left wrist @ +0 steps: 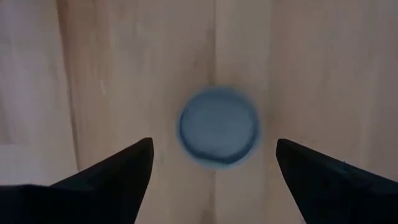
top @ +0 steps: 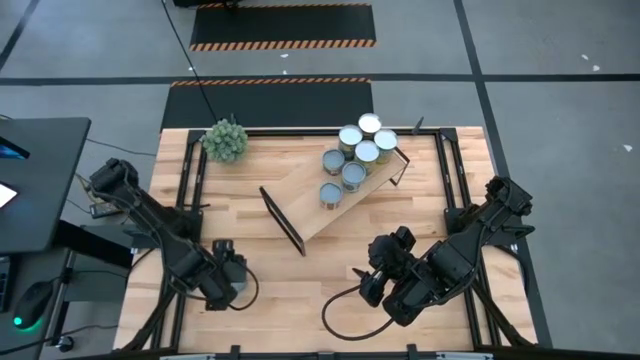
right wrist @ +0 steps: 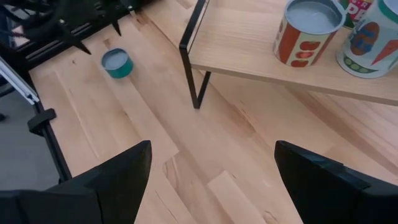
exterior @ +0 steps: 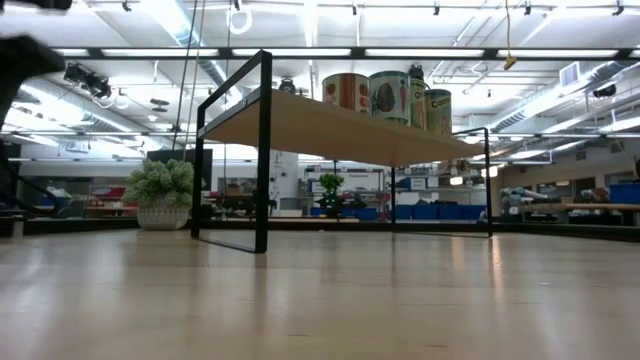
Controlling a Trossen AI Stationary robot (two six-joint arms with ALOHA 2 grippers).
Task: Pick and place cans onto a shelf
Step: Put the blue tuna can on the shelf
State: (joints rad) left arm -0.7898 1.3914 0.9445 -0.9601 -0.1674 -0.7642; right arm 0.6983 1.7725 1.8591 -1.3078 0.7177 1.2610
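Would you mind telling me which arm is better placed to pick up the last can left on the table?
Left. Its open hand hangs directly above the teal can, fingers either side. The right hand sees it across the table, beyond the shelf leg.

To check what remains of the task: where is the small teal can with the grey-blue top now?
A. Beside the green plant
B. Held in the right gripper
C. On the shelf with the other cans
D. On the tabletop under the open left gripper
D: the teal can stands on the bare tabletop, directly under the left gripper, whose fingers are spread wide and clear of it.
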